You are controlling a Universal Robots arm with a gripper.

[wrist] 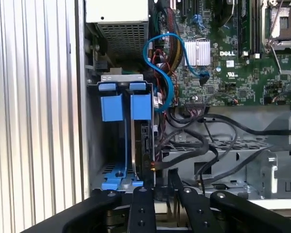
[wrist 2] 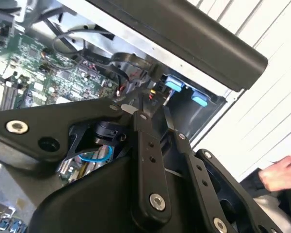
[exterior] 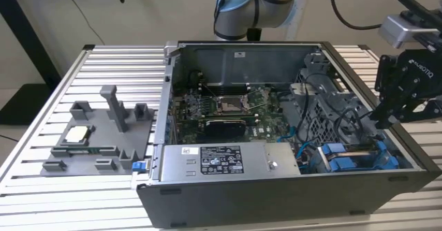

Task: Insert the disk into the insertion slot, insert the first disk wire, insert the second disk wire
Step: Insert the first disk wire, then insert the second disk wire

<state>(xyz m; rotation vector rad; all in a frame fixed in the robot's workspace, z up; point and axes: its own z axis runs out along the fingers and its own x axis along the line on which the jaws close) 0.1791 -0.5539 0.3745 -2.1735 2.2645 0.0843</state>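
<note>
The black two-fingered gripper (exterior: 382,121) hangs over the open dark grey computer case (exterior: 276,202), at the wall on the exterior view's right, tips pointing down into the corner where the drives sit. In both wrist views its fingers (wrist: 140,204) are clenched almost together, with a narrow gap between them. Whether anything is caught in that gap, I cannot tell. The flat silver-beige hard drive in its bright blue plastic carrier (wrist: 143,141) is already seated, standing on edge in the narrow grey sheet-metal drive bay (wrist: 94,145), with its blue end tabs at the bay's mouth. The fingertips hover just beside the drive's near end. Thin red and yellow wires (wrist 2: 154,90) lie right at the tips in the second wrist view. A looping light blue cable (wrist: 163,73) and a tangle of black cables (wrist: 199,141) run between the bay and the green motherboard (exterior: 221,106). The grey labelled power-supply box (exterior: 221,161) sits beside the bay. The case stands on a slatted aluminium table (exterior: 103,70) beside a grey plastic parts tray (exterior: 97,153). A person's hand (wrist 2: 281,175) shows over the table.
</note>
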